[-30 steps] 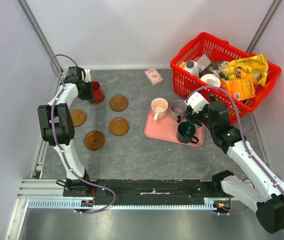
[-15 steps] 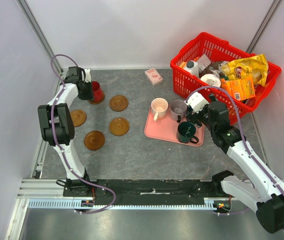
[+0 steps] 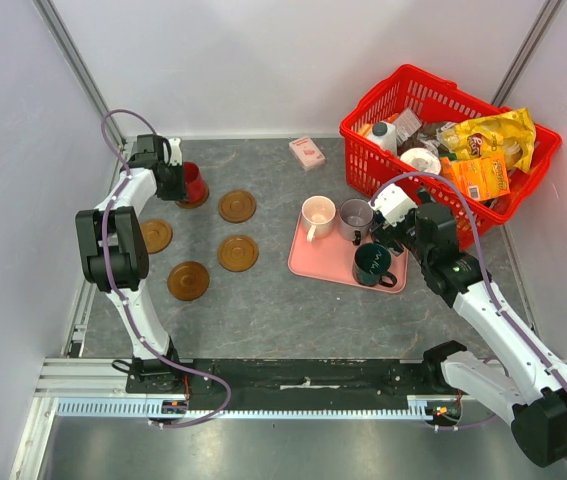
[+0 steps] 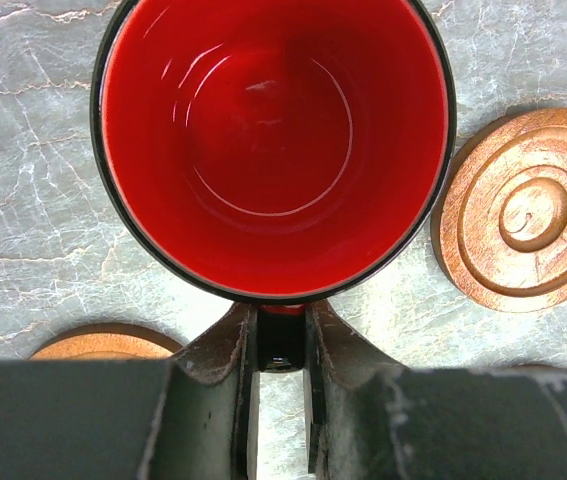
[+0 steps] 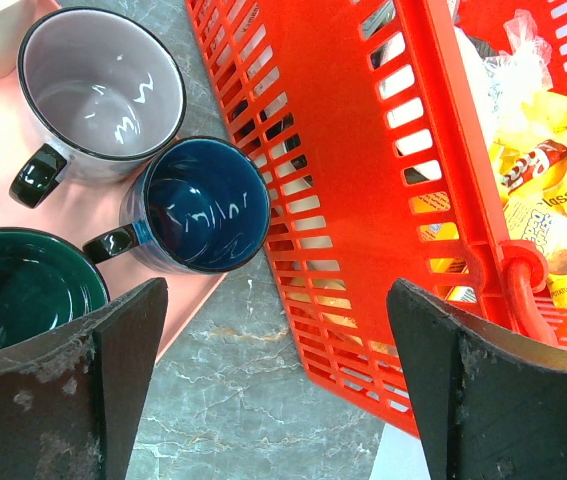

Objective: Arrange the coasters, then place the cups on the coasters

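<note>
Pinching the red mug by its handle, the left hand sits to the left of it; the right hand hangs spread.

Coasters — five, one partly hidden by the red mug. Mugs — five: red, cream, grey, green, navy. One tray, one basket, one small box.
</note>
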Controlling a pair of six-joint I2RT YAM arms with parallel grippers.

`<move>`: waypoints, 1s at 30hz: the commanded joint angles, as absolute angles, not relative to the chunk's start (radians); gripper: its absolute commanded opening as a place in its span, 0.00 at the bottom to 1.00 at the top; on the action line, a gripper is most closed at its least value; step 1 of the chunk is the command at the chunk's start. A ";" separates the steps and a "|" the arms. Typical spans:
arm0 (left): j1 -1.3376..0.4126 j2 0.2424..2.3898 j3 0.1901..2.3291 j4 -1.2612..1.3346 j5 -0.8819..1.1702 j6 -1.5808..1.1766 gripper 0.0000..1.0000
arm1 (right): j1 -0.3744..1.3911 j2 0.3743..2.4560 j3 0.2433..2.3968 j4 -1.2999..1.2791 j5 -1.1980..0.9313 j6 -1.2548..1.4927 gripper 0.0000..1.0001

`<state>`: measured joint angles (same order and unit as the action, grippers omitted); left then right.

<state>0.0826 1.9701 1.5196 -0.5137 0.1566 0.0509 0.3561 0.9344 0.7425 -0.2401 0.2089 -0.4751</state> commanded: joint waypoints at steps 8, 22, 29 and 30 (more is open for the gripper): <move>0.083 1.934 1.520 -0.469 0.156 0.049 0.43 | 0.354 0.931 0.739 -0.201 0.216 -0.480 0.98; 0.083 1.919 1.486 -0.440 0.152 0.040 0.69 | 0.354 0.931 0.738 -0.201 0.218 -0.482 0.98; 0.083 1.881 1.477 -0.439 0.144 0.055 0.96 | 0.354 0.930 0.738 -0.199 0.221 -0.480 0.98; 0.083 1.875 1.474 -0.439 0.140 0.057 0.96 | 0.354 0.928 0.736 -0.199 0.221 -0.482 0.98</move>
